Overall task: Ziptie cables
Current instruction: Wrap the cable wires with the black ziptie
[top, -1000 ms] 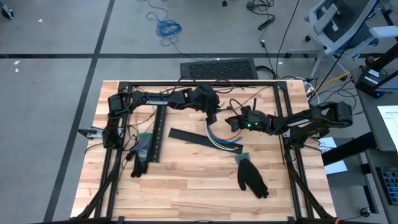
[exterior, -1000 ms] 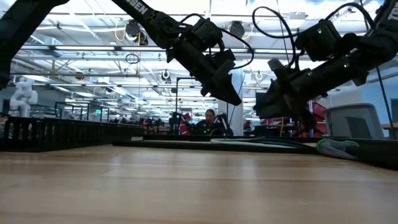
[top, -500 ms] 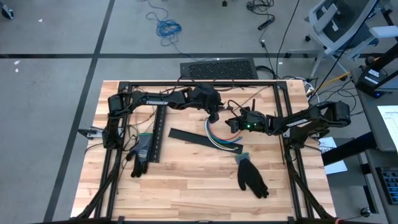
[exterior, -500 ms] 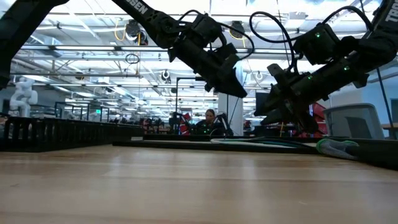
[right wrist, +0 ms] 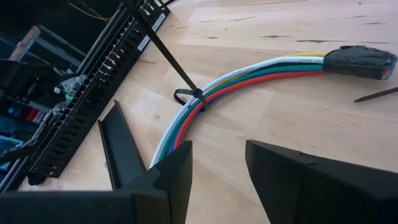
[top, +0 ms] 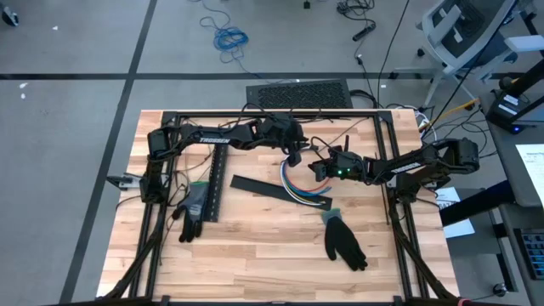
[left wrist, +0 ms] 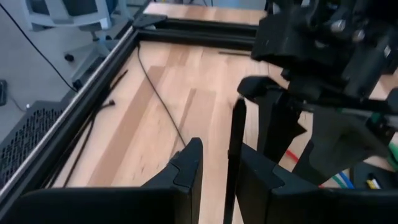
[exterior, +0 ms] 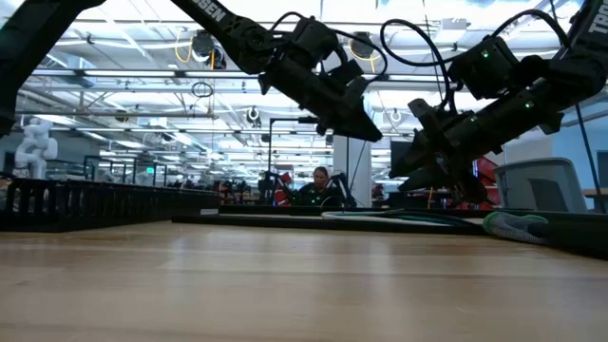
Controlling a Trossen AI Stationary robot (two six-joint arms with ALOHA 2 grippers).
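Your left gripper (top: 294, 155) sits over the middle-far part of the light wooden table (top: 255, 255), fingers pulled in narrow around the tail of the thin black plastic zip tie (right wrist: 168, 53). The tail runs taut up from its loop, so I read it as gripped, tho the left wrist view shows a sliver of gap on one side. Your right gripper (top: 316, 167) hangs just to the right of it, fingers apart w/ nothing between them, aimed down at the cables (right wrist: 249, 71): a curved bundle of white, grey, green, blue and orange-red wires lying flat on the table centre, just right of the long black slotted plastic strip (top: 214, 183), w/ one end wrapped in dark tape (right wrist: 360, 61). The loop already circles the bundle roughly mid-length but looks slack, so cinching seems unfinished. Risks from here, imo: pull the tail w/o pinning the bundle and the whole lot will likely slide or lift instead of tightening, since the wires are light and loose. A thin grip on the tail could slip. The two grippers are v. close, so a sideways pull may knock them together. If the right one comes down to hold, its fingers could catch only some wires and splay the rest out of the loop
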